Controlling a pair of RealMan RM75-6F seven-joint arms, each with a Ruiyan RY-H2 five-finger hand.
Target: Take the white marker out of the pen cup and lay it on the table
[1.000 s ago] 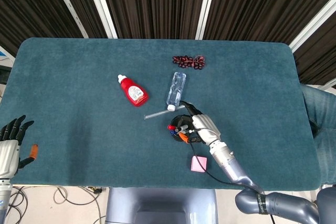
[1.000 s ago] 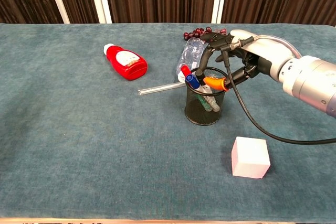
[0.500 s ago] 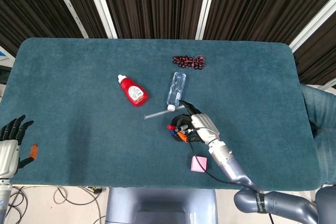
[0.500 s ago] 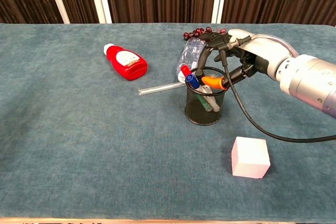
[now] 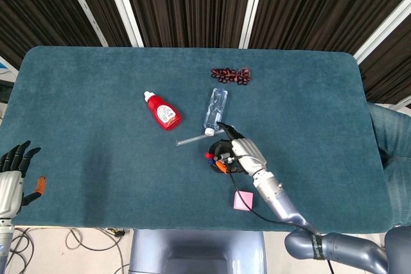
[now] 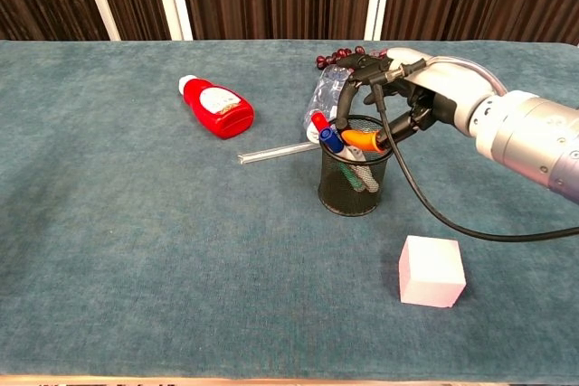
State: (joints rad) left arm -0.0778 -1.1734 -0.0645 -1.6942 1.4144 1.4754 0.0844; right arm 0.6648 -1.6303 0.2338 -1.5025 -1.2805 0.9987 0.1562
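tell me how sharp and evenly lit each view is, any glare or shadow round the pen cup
Head view: even, soft light, no glare; the pen cup is small and its markers hard to tell apart under the right hand. Chest view: sharp, cup mesh and marker caps clear, only a faint shadow at its base, none hard on the table.

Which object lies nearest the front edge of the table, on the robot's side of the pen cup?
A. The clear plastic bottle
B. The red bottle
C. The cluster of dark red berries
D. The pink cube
D: the pink cube sits in front of the mesh pen cup, closest to the near edge, while the red bottle, the clear plastic bottle and the berries all lie farther back.
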